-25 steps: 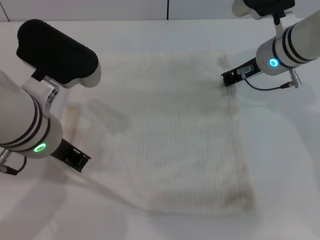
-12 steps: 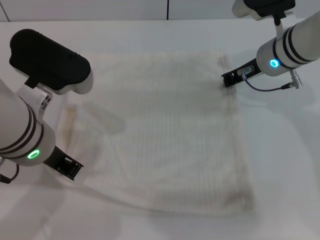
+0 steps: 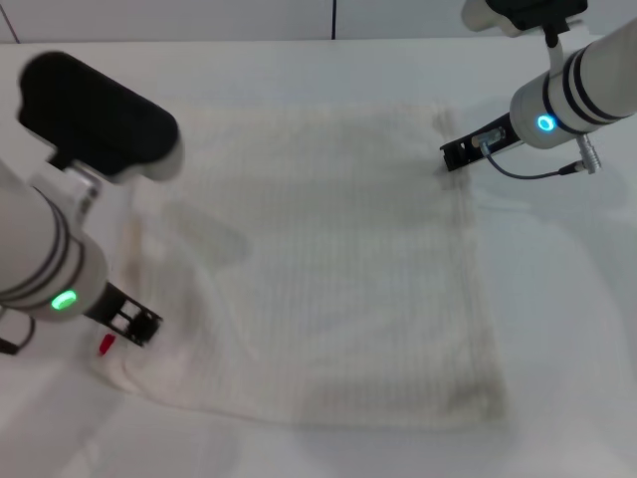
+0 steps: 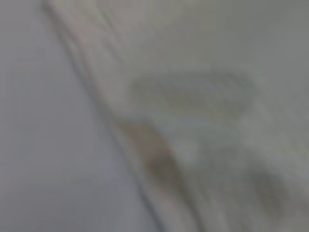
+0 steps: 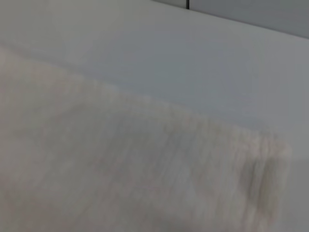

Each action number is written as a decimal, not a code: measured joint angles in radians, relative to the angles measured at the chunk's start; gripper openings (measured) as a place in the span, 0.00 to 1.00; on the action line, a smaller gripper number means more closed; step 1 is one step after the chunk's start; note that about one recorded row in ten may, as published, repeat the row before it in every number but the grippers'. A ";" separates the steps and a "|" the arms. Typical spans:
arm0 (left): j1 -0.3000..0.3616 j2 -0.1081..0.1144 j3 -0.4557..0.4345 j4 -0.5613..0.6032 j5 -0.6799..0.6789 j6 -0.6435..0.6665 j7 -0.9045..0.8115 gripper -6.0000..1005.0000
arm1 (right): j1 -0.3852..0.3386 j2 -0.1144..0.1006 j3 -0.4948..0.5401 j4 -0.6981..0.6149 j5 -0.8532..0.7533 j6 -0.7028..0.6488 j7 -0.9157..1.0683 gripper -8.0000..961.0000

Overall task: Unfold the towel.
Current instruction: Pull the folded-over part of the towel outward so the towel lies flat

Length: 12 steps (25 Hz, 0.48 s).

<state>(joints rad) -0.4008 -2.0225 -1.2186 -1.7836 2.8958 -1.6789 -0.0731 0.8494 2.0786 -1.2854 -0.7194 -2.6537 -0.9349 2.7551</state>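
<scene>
The cream-white towel (image 3: 338, 259) lies spread almost flat on the white table, with faint ribbed stripes. My left gripper (image 3: 129, 325) is a little above the towel's near left corner and slightly open, right beside the small red tag (image 3: 105, 345). My right gripper (image 3: 453, 157) rests at the towel's far right corner, touching its edge. The left wrist view shows the towel's edge (image 4: 159, 164) close up, blurred. The right wrist view shows the towel's corner (image 5: 120, 169) on the table.
The white table (image 3: 567, 319) extends on all sides of the towel. A grey cable (image 3: 542, 175) hangs from the right wrist. A wall with a dark seam (image 3: 332, 18) stands behind the table.
My left gripper has moved left and toward the near edge, drawing the towel's left part out with it. The red tag now shows. The right arm has not moved.
</scene>
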 joint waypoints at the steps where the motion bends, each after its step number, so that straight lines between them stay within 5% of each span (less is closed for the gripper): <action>1: -0.002 0.007 -0.006 -0.001 0.000 -0.002 -0.007 0.26 | -0.002 0.000 0.000 -0.004 0.000 0.000 0.000 0.03; 5: -0.004 0.032 -0.022 -0.010 0.000 0.005 -0.025 0.45 | -0.005 0.001 0.000 -0.010 0.000 -0.003 0.000 0.03; 12: -0.009 0.020 -0.002 0.058 0.000 0.055 -0.017 0.59 | -0.005 0.001 0.000 -0.024 0.000 -0.013 0.000 0.04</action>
<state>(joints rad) -0.4102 -2.0029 -1.2210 -1.7254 2.8962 -1.6238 -0.0899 0.8440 2.0800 -1.2854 -0.7430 -2.6538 -0.9479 2.7550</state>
